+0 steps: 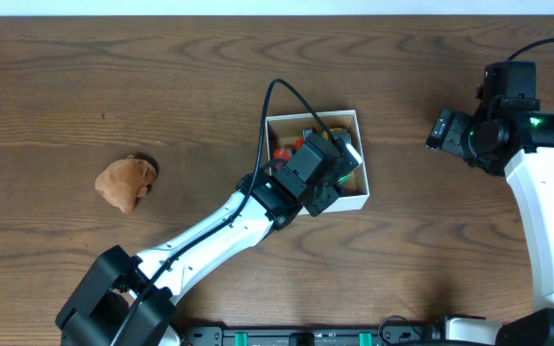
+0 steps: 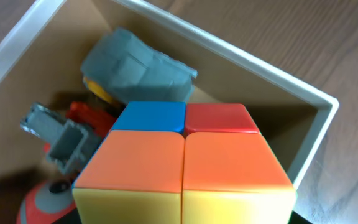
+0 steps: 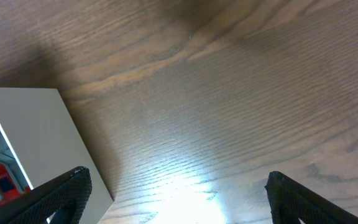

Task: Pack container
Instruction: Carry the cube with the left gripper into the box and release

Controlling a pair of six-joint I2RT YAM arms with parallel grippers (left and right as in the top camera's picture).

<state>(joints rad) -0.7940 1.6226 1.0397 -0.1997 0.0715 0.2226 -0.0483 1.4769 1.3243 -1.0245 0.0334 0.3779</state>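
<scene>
Closest to the left wrist lens: two-by-two plastic puzzle cube (image 2: 185, 174), orange squares facing up, yellow ones below, one blue and one red square along the far edge. Fills the lower frame and hides most of the jaws of the left gripper (image 1: 335, 163); they are clenched on the cube. Behind the cube, inside the small square white-walled container (image 2: 241, 59) with tan cardboard floor: grey toy car (image 2: 135, 68) near the far wall, red toy piece (image 2: 82, 113) just beside it, grey blocky plastic part (image 2: 58, 134) further left.

From overhead, container near the middle of the brown wooden surface (image 1: 162, 67), left gripper hanging directly over it and covering much of the inside. Brown lumpy object (image 1: 126, 183) well apart to the left, lying on bare wood.

Right gripper (image 1: 440, 130) off at the right side, well apart from the container. From the right wrist: jaws spread wide, nothing between them, only wood grain beneath; white outer wall of the container showing at the left edge.
</scene>
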